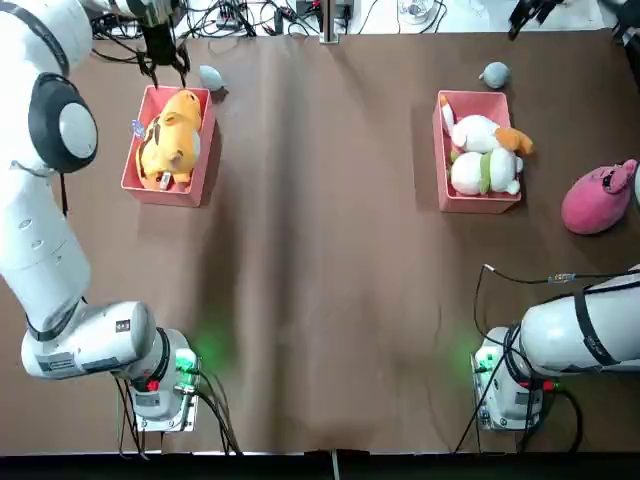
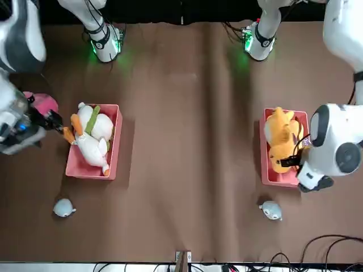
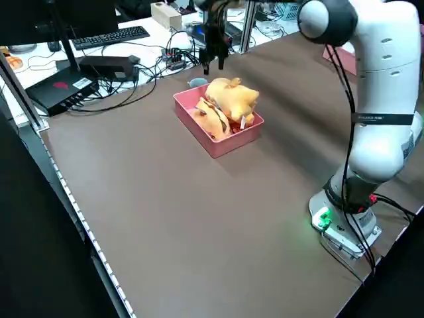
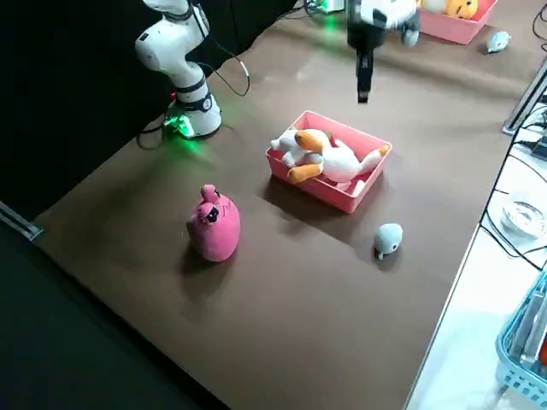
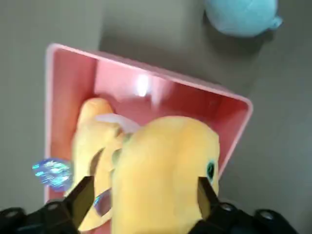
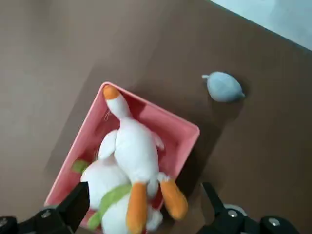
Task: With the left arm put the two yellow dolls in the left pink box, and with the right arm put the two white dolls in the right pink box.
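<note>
Grippers [image 5: 151, 195] [image 6: 151, 197] wide open, holding nothing, above pink boxes [image 1: 178, 197] [image 1: 478, 203]; yellow dolls [image 5: 161, 170] [image 5: 95, 156] plump, white dolls [image 6: 136, 151] [image 6: 109, 195] orange-footed, green-banded.

Robotics lab or similar workspace. Two arms [image 1: 60, 240] seen mounted at a table [image 1: 320, 250] covered in brown sheeting. White desk [image 3: 149, 50] seen alongside, loaded with keyboard [image 3: 110, 38], monitor [image 3: 56, 20], black electronics box [image 3: 63, 86] and tangled cables [image 3: 159, 66]. Metal framing [image 3: 248, 26] noted at the table's edge. Blue basket [image 4: 523, 363] also seen.
</note>
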`<action>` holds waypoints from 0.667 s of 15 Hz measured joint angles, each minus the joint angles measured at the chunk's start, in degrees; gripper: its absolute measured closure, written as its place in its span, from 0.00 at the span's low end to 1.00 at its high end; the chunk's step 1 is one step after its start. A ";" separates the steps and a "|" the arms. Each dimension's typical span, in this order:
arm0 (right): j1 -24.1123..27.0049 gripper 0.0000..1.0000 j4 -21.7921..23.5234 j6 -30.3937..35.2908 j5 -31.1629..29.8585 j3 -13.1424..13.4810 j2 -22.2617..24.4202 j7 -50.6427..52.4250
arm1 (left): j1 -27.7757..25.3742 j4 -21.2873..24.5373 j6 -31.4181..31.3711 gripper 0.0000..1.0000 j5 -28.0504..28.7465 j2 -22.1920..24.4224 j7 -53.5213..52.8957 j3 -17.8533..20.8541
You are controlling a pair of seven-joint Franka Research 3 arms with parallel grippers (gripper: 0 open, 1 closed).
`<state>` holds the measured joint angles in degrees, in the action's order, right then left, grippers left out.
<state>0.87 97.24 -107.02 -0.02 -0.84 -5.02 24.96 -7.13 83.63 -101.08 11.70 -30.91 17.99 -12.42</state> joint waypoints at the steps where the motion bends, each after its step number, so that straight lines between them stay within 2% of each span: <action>1: 0.03 0.00 -3.42 4.07 -0.05 0.26 0.10 -0.38 | -0.10 -0.04 0.22 0.01 0.00 1.81 -0.03 0.00; 2: 0.05 0.00 -7.36 8.74 -0.32 0.48 0.12 -0.88 | -0.16 -0.05 1.14 0.00 0.01 4.24 -0.10 0.00; 5: 0.07 0.00 -13.27 17.49 -0.61 0.62 0.18 -5.51 | -0.24 0.02 4.93 0.00 0.02 8.55 -0.16 -0.01; 8: 0.57 0.00 -15.87 21.48 -0.60 0.71 1.88 -9.04 | -0.69 0.03 7.57 0.00 0.02 12.09 -0.19 0.00; 10: 1.16 0.03 -15.39 23.76 -0.56 0.71 4.52 -9.82 | -1.12 0.23 8.03 0.00 0.01 13.29 -0.13 -0.05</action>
<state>2.03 81.85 -83.26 -0.58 -0.13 -0.50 15.14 -8.25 83.86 -93.05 11.72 -17.63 17.86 -12.47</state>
